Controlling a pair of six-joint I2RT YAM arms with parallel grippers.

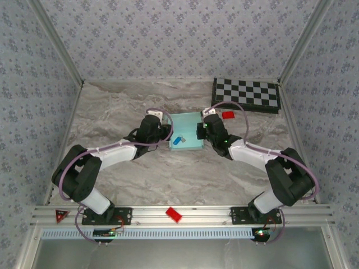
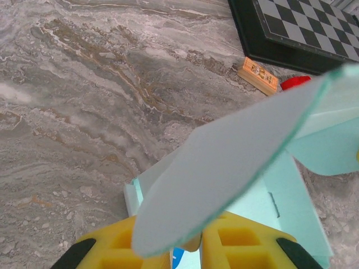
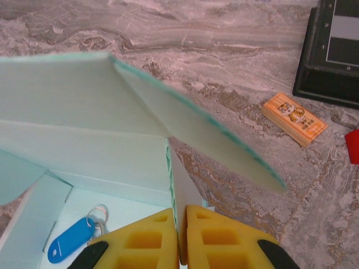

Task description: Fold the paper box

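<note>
paper box (image 1: pixel 185 133) sits mid-table between both arms, blue key tag (image 3: pixel 70 240) inside. left gripper (image 2: pixel 193 246) slightly open at a bowed flap (image 2: pixel 224 174) — right gripper (image 3: pixel 180 238) clamped tight on the box's side wall (image 3: pixel 84 162) edge.

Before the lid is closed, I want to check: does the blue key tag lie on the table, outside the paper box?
No, the blue key tag lies inside the paper box, on its floor.

Checkered board (image 1: pixel 245 94) far right; orange packet (image 3: pixel 293 118), red block (image 1: pixel 228 115) nearby; blue key tag (image 3: pixel 71 239).
</note>
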